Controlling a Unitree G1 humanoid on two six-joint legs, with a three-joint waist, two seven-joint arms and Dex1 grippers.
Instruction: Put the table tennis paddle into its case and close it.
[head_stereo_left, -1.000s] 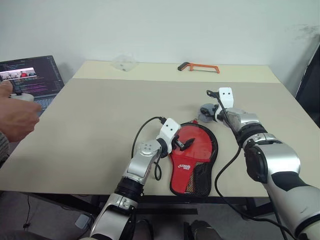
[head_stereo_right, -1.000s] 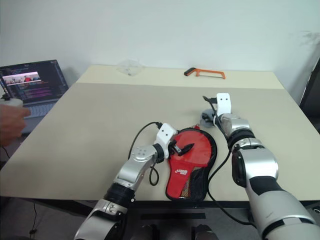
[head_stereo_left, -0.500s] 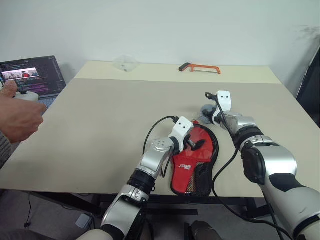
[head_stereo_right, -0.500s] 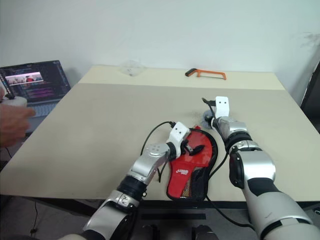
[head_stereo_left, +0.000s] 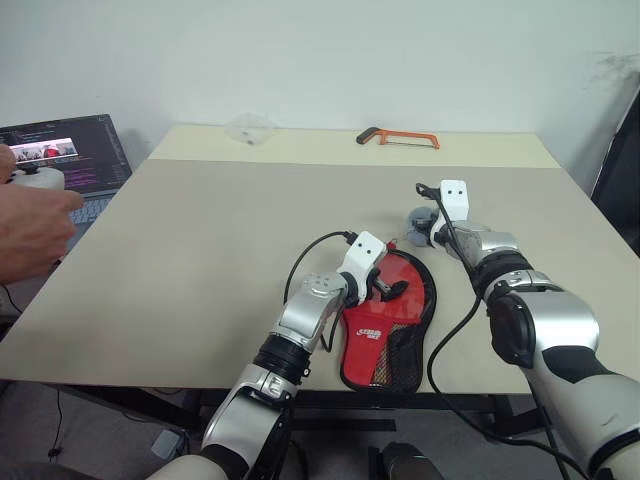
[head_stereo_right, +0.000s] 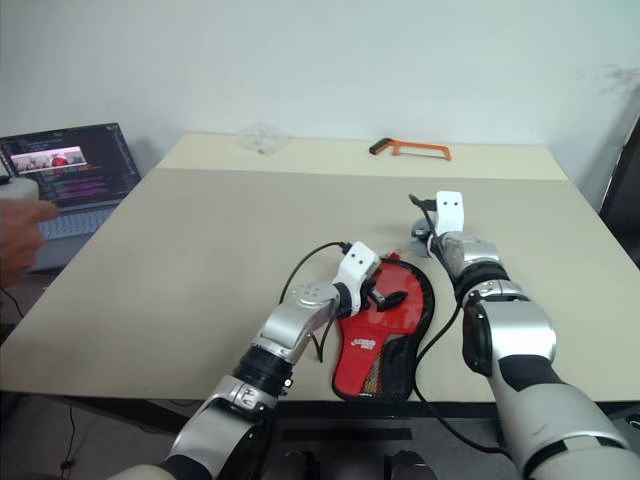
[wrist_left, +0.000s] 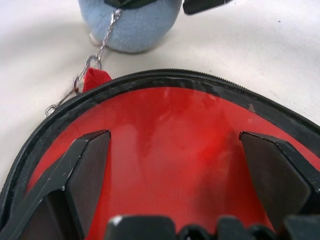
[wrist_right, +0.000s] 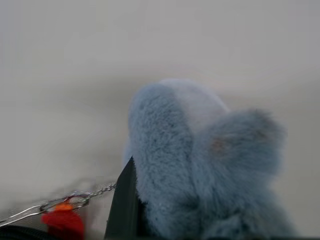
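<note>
Case (head_stereo_left: 385, 320) lies near the table's (head_stereo_left: 200, 240) front edge, red face up, paddle inside (handle showing through the mesh). Step in hand, by judgement: closing. Right gripper (head_stereo_left: 425, 228) is clenched on the blue plush zip-pull (wrist_left: 132, 25); left gripper (head_stereo_left: 385, 290) is released, spread over the case. Next move calls for drawing the pull along the zip. An orange hacksaw (head_stereo_left: 398, 135) lies at the far edge; a laptop (head_stereo_left: 60, 160) sits beyond the left edge.

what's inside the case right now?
The left wrist view shows the case's own glossy red face. The paddle's handle shows through the mesh.
</note>
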